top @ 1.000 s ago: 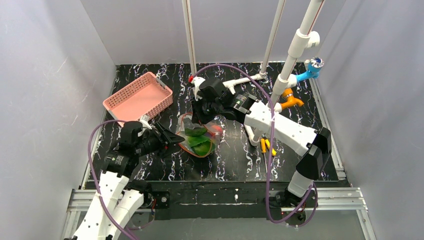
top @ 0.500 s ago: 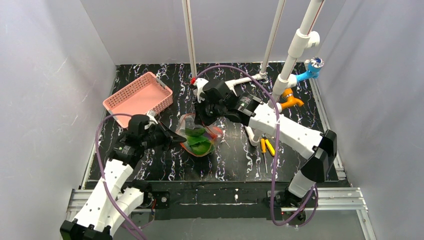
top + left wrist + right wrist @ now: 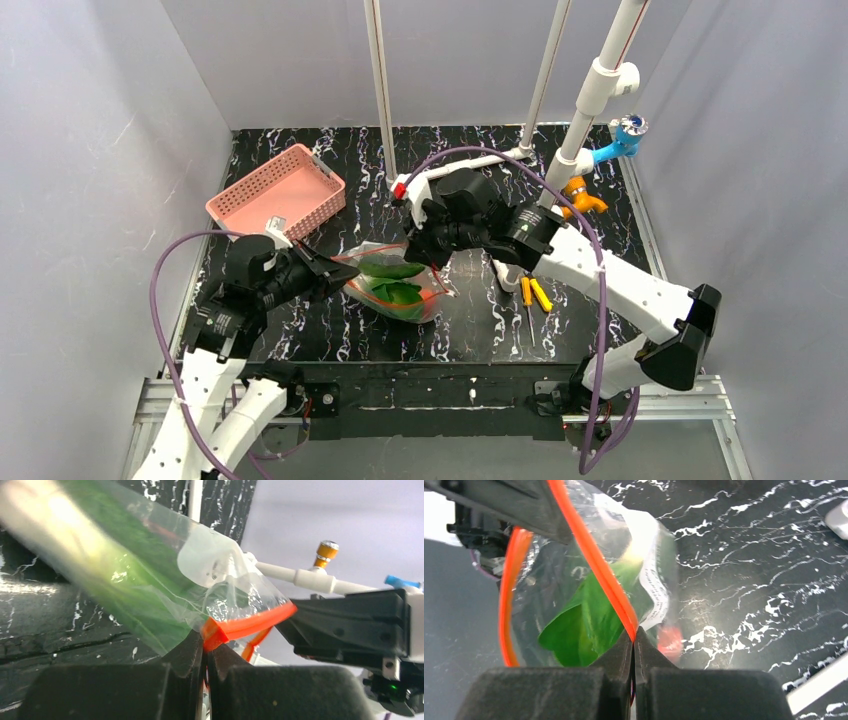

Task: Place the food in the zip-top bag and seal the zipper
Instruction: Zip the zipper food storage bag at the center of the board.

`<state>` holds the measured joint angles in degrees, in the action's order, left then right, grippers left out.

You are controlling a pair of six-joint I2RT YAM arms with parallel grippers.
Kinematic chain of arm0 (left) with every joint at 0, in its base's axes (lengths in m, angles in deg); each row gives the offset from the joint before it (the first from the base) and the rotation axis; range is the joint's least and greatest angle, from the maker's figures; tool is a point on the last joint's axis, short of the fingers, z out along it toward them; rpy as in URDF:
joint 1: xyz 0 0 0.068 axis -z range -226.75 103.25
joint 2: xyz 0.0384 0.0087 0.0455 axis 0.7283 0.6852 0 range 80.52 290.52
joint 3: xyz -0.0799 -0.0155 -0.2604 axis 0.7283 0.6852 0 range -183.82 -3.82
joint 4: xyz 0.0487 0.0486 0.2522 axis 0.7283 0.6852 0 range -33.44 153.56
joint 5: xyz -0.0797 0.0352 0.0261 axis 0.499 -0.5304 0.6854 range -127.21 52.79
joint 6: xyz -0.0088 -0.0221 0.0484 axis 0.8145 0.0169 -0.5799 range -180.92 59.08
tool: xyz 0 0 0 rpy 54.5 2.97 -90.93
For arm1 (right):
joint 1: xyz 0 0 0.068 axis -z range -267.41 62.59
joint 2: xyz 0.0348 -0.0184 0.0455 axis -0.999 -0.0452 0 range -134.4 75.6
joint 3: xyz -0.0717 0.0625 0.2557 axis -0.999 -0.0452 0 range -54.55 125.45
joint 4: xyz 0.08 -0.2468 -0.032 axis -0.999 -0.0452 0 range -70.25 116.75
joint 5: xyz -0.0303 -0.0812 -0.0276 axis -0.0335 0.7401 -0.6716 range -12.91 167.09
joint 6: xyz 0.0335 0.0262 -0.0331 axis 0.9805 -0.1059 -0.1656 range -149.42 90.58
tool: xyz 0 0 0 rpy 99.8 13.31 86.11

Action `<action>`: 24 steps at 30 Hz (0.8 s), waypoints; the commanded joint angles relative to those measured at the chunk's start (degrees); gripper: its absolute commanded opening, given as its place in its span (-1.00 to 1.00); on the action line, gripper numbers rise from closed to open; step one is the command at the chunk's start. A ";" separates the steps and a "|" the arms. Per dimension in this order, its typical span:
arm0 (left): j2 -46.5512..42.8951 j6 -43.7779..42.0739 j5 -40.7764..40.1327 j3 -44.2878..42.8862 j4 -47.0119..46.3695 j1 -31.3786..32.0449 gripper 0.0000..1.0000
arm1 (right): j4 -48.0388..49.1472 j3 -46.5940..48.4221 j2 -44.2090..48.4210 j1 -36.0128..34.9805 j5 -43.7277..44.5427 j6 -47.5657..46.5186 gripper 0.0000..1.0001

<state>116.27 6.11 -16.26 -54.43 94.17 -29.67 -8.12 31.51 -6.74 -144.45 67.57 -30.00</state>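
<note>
Two hands hold the zip-top bag near the centre of the desk. The left hand is clenched on one orange end of the zipper. The right hand is clenched on the same strip further along. In the right wrist view, the two orange strips stand apart, so the mouth is unsealed there. Food is inside the bag: the green-leaved bok choy shows through the clear plastic. Whether the bag's underside touches the desk cannot be determined. A pink basket sits rear-left, well apart. Yellow-handled tools lie to the right of the bag.
</note>
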 commanded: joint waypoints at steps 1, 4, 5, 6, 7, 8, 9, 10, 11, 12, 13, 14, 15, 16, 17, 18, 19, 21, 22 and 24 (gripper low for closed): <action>0.71 1.28 -5.47 3.34 0.95 -0.16 -1.00 | 2.73 -0.24 -1.24 0.52 -9.04 -2.71 -0.97; 1.94 1.82 -6.41 4.02 -0.68 -0.19 -1.00 | -0.88 3.23 -5.94 0.52 -13.29 -1.78 -0.97; 1.73 2.27 -7.66 4.03 -0.72 -0.19 -1.00 | -1.32 3.84 -6.82 0.52 -14.19 -1.45 -0.97; 1.04 3.14 -9.06 4.02 -0.69 -0.19 -1.00 | -1.75 4.33 -7.42 0.52 -14.86 -1.32 -0.97; 0.24 4.24 -10.62 4.03 -0.67 -0.20 -1.00 | -1.87 4.45 -7.69 0.52 -14.96 -0.98 -0.96; -0.64 5.43 -11.96 4.03 -0.73 -0.14 -1.00 | -1.56 4.46 -7.69 0.52 -14.55 -0.41 -0.92; -1.32 6.54 -12.96 3.92 -0.84 -0.20 -1.00 | -1.26 4.33 -7.52 0.52 -14.26 0.06 -0.88; -1.62 7.09 -13.66 3.67 -0.92 -0.21 -1.00 | -1.17 4.31 -7.30 0.52 -14.61 0.88 -0.85; -1.72 7.53 -14.08 3.41 -0.96 -0.21 -1.00 | -0.99 4.15 -6.97 0.46 -15.67 1.79 -0.81; -1.62 7.93 -14.28 3.16 -1.09 -0.20 -1.00 | -0.42 3.58 -6.58 0.37 -16.76 2.19 -0.76; -1.35 8.23 -14.39 2.93 -1.09 -0.15 -1.00 | 0.25 2.79 -5.95 0.20 -17.32 2.32 -0.67; -1.04 8.37 -14.48 2.58 -1.15 -0.20 -1.00 | 1.01 1.69 -4.84 -0.02 -16.93 2.19 -0.55; -0.83 8.26 -14.44 2.29 -1.13 -0.16 -1.00 | 1.89 0.56 -3.90 -0.25 -15.87 2.10 -0.43; -0.51 8.03 -14.38 1.89 -1.14 -0.19 -1.00 | 2.65 -0.65 -3.02 -0.27 -14.70 1.89 -0.30; -0.24 7.77 -14.29 1.48 -1.11 -0.20 -1.00 | 3.32 -1.90 -2.02 -0.35 -13.79 1.57 -0.18; -0.03 7.63 -14.02 1.22 -1.14 -0.16 -1.00 | 4.06 -3.00 -1.16 -0.38 -13.28 1.10 -0.04; 0.03 7.60 -13.91 1.09 -1.11 -0.17 -1.00 | 4.71 -4.15 -0.23 -0.36 -13.03 0.80 0.08; -0.01 7.81 -13.83 1.04 -1.05 -0.15 -1.00 | 5.52 -6.06 1.48 -0.61 -12.71 -0.59 0.27; -0.17 7.85 -13.97 1.11 -1.03 -0.16 -1.00 | 6.29 -7.29 2.47 -0.62 -12.60 -1.26 0.31; -0.53 7.86 -14.29 1.26 -0.72 -0.17 -1.00 | 9.75 -10.69 4.90 -0.62 -12.39 -2.05 0.39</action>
<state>116.49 13.65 -28.85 -51.15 94.15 -29.69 -4.69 25.22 -6.48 -144.66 54.69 -29.58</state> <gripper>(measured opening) 0.009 0.661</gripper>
